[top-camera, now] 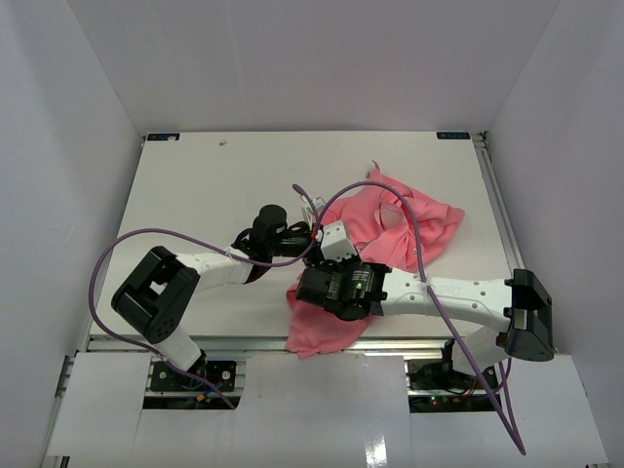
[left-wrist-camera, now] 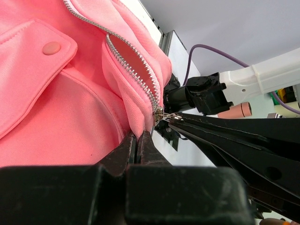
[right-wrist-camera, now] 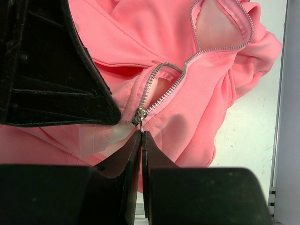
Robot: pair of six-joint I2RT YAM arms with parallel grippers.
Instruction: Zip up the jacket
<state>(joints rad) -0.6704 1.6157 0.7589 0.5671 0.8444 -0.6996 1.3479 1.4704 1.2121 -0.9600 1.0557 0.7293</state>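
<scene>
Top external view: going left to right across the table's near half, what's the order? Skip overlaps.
left elbow → left wrist → jacket → right elbow

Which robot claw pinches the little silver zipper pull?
The right gripper: its tips meet on the silver zipper pull. The left gripper pinches the salmon-pink fabric jacket instead.
</scene>
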